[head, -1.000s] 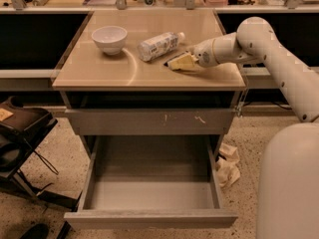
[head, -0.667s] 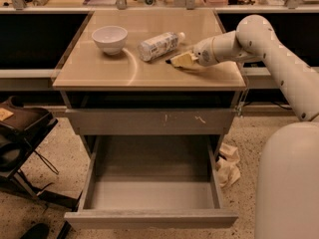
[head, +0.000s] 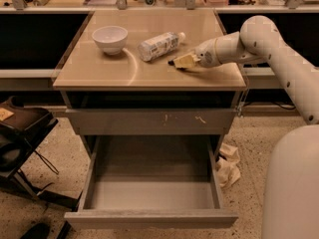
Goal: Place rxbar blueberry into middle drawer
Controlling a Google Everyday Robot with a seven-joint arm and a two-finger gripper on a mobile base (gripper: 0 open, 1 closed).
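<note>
My gripper (head: 182,60) is low over the tan counter top (head: 149,68), just right of the lying white-labelled bottle (head: 158,46). A small dark sliver at the gripper's tip looks like the rxbar blueberry (head: 172,62); the rest of it is hidden under the gripper. The middle drawer (head: 149,217) is pulled out far below the counter. It has a plain gray front and a smooth gray inside with nothing in it.
A white bowl (head: 109,38) stands at the counter's back left. A shut drawer front with pale scratch marks (head: 149,121) sits above the open drawer. A black chair (head: 20,133) is at the left and crumpled paper (head: 228,166) lies on the floor at the right.
</note>
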